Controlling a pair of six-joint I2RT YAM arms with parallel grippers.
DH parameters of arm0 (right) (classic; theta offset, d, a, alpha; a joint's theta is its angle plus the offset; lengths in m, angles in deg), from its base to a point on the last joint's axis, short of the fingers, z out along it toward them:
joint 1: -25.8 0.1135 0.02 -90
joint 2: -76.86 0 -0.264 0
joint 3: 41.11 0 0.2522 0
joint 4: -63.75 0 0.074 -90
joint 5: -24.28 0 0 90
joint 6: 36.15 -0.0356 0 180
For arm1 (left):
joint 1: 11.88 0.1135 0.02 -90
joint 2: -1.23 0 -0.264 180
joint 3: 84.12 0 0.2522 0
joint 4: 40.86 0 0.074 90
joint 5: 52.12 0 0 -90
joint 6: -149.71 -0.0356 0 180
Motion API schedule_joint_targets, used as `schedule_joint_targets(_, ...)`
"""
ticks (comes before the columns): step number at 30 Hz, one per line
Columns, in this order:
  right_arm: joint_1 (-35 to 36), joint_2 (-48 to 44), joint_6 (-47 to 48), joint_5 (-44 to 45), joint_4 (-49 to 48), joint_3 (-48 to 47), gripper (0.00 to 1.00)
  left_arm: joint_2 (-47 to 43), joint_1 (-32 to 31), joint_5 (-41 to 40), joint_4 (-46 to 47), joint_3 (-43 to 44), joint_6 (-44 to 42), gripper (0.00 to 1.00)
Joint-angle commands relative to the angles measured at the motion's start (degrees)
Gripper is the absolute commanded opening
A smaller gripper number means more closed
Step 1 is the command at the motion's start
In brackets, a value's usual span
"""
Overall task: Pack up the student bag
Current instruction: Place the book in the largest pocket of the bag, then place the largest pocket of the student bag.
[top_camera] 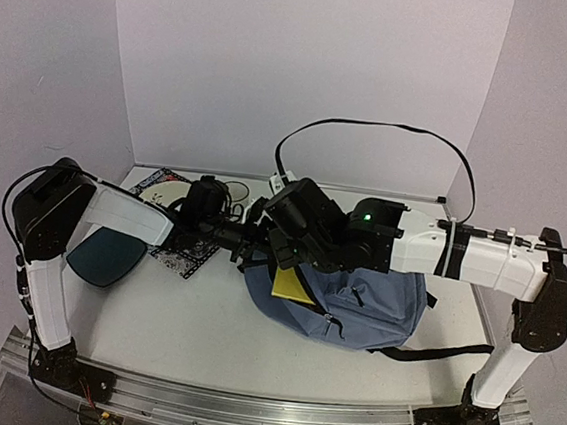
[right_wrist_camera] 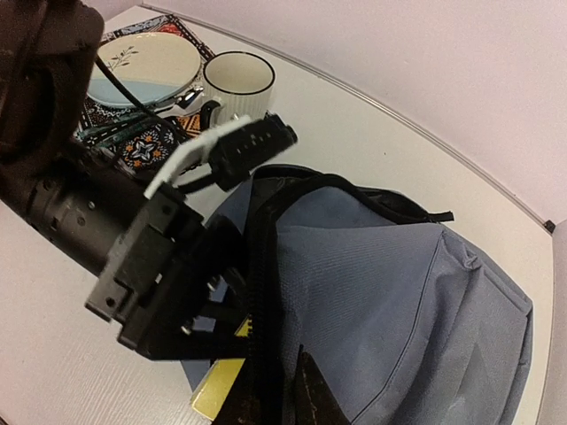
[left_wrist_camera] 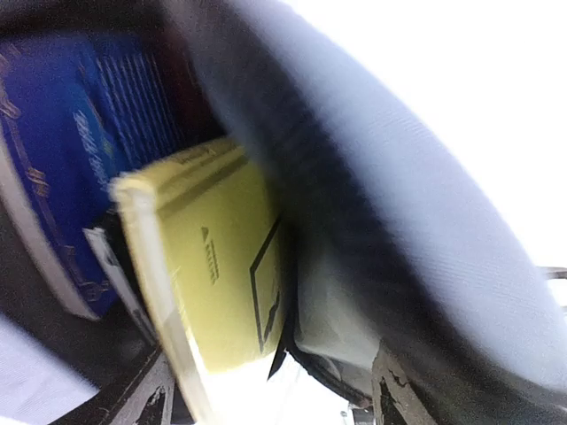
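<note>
A flat yellow book sits half inside the blue-grey fabric student bag, left gripper spread at its mouth, right gripper pinching its rim: packing looks unfinished.

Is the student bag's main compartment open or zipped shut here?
Open. The student bag gapes at its mouth; a yellow book sits partly inside, beside a blue item.

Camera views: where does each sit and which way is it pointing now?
Top external: above and behind the bases, looking down at the table; left arm and right arm meet over the student bag.
Left wrist: inside the bag's mouth, facing a yellow book and a blue book; own fingers barely in frame.
Right wrist: above the bag, looking at the left gripper reaching in, mug and plate beyond.
Shared: bag and yellow book in all three.
</note>
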Motion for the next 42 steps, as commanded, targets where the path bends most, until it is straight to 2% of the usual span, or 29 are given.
schedule_joint_targets(1, 0.6, -4.0, -1.3, 1.9, -1.4, 0.8, 0.13, -6.4, 2.8, -2.0, -2.0, -1.6, -5.2, 0.78)
schedule_joint_targets(4, 0.6, -4.3, -1.5, 2.0, -1.3, 1.3, 0.12, -8.4, 4.4, -3.9, -6.8, -2.6, -8.1, 0.78)
schedule_joint_targets(5, 0.6, -4.3, -1.6, 2.0, -1.2, 1.5, 0.12, -8.6, 5.5, -6.9, -13.3, -1.5, -11.3, 0.78)
schedule_joint_targets(10, 0.6, -4.3, -2.1, 2.2, -0.9, 2.3, 0.07, -6.2, 6.4, -19.5, -31.3, 8.5, -21.2, 0.80)
schedule_joint_targets(14, 0.6, -3.8, -2.4, 2.4, -0.7, 2.6, 0.04, -1.1, 6.6, -23.0, -37.4, 15.7, -23.5, 0.80)
schedule_joint_targets(24, 0.6, -2.6, -3.5, 2.6, -0.6, 3.5, 0.02, 11.7, 6.6, -25.0, -43.5, 27.8, -26.2, 0.77)
schedule_joint_targets(26, 0.5, -2.2, -3.3, 2.9, -0.6, 3.6, 0.02, 12.4, 6.6, -24.2, -43.9, 28.8, -26.2, 0.69)
schedule_joint_targets(28, 0.1, -1.7, -3.0, 3.1, -0.6, 4.0, 0.01, 11.8, 6.5, -22.2, -43.8, 28.8, -25.9, 0.44)
schedule_joint_targets(29, -0.6, -1.4, -3.0, 3.0, -0.6, 4.1, 0.01, 10.6, 6.3, -21.3, -43.8, 27.7, -25.5, 0.29)
schedule_joint_targets(32, -2.4, -0.5, -2.9, 2.0, -0.5, 4.2, 0.01, 5.0, 6.0, -20.8, -43.8, 24.0, -24.6, 0.04)
schedule_joint_targets(33, -3.2, 0.0, -2.7, 1.4, -0.6, 3.9, 0.01, 3.0, 6.0, -21.0, -43.8, 22.1, -24.3, 0.00)
schedule_joint_targets(42, -10.0, 7.3, 2.0, -2.1, -0.6, -3.5, 0.00, -14.9, 5.3, -18.8, -43.8, 7.2, -16.2, 0.00)
